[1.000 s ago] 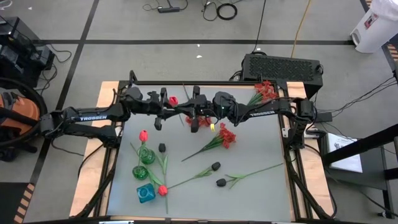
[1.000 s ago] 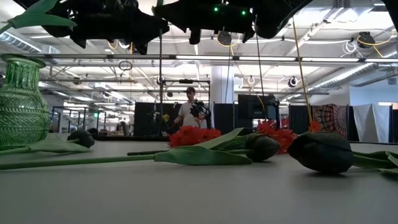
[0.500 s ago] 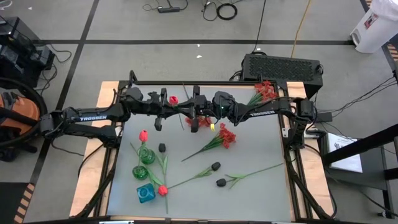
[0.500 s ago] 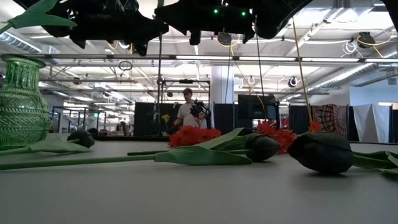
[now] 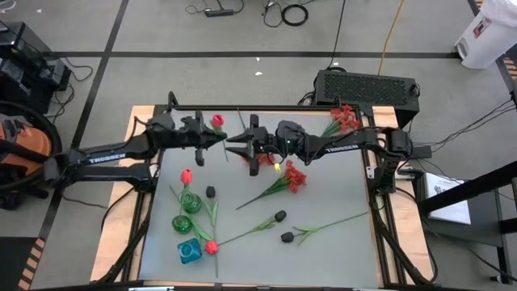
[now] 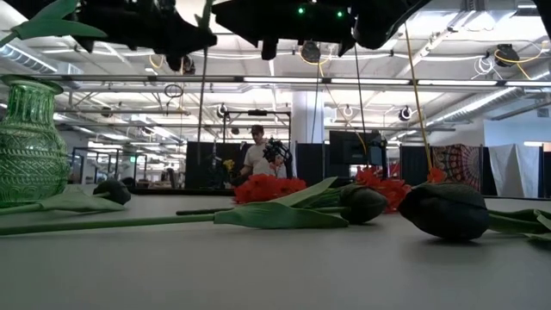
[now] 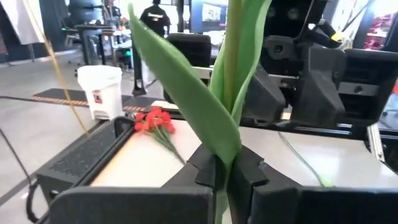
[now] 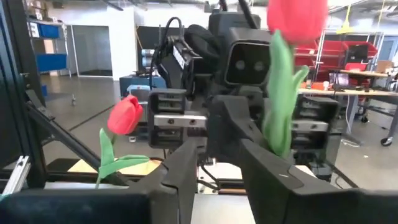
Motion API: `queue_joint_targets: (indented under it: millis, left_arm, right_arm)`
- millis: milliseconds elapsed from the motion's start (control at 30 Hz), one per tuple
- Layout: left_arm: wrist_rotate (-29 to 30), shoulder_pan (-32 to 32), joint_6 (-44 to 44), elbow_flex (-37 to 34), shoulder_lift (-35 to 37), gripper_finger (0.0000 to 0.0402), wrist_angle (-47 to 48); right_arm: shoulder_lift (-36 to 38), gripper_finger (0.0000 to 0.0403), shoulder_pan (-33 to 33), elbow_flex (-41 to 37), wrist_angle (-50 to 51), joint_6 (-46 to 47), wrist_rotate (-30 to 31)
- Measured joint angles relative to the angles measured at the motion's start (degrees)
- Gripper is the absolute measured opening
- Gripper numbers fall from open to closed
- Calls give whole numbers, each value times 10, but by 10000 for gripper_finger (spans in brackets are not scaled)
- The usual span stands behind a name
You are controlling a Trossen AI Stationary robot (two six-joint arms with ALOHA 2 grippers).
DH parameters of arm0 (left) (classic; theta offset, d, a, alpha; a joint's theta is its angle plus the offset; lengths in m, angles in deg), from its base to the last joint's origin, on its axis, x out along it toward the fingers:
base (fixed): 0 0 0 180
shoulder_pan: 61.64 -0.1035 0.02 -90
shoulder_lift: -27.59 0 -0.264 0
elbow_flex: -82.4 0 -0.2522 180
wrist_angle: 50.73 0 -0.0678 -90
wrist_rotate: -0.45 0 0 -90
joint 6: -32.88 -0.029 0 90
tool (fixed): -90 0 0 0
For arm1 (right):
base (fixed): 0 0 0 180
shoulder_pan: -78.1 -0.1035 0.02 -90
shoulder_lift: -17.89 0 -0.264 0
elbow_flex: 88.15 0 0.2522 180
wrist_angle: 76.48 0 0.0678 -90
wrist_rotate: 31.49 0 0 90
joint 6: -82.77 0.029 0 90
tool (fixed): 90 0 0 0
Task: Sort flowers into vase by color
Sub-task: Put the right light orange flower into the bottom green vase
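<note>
A red-pink tulip (image 5: 216, 121) on a green stem stands upright above the table's far middle, with my left gripper (image 5: 218, 139) shut on it. Facing it from the right, my right gripper (image 5: 236, 147) is open, with nothing between its fingers (image 8: 180, 158). Two green vases (image 5: 191, 202) and a teal vase (image 5: 189, 251) stand near left; a red tulip (image 5: 187, 176) stands in one green vase. Black buds (image 5: 279, 216) and a frilly red cluster (image 5: 292, 178) lie flat on the table. My left gripper pinches the tulip's green stem and leaf base (image 7: 222, 155) between its two fingers, well below the bloom (image 8: 297, 18). The fingers reach in level from the table's left and lie across the stem. The flower stands upright, bloom up, lifted clear of the table.
Another frilly red cluster (image 5: 343, 119) lies at the far right corner beside a black box (image 5: 367, 85). A red tulip (image 5: 211, 246) shows next to the teal vase. Long stems cross the table's middle. A person (image 6: 256, 159) stands in the room beyond.
My right gripper has opened and let go of the tulip's stem. My left gripper, shut on the stem, has drawn back toward the table's left edge, carrying the upright tulip away from the right gripper.
</note>
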Motion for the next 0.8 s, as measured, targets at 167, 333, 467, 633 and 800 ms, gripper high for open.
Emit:
queue_joint_targets:
  millis: [167, 333, 467, 633, 800]
  left_arm:
    - [15, 0, -1, 1, 59, 15, 45]
    - [51, 0, -10, 1, 124, 15, 108]
    - [73, 0, -9, 1, 177, 15, 174]
    - [115, 1, 11, 1, 246, 15, 261]
    - [117, 1, 34, 1, 313, 15, 324]
  right_arm:
    - [17, 114, 1, 0, 48, -6, 4]
    - [31, 114, -1, 0, 83, -11, 4]
    - [42, 114, -3, 0, 115, -23, 5]
    - [63, 114, -9, 0, 177, -43, 19]
    - [84, 114, -13, 0, 244, -69, 59]
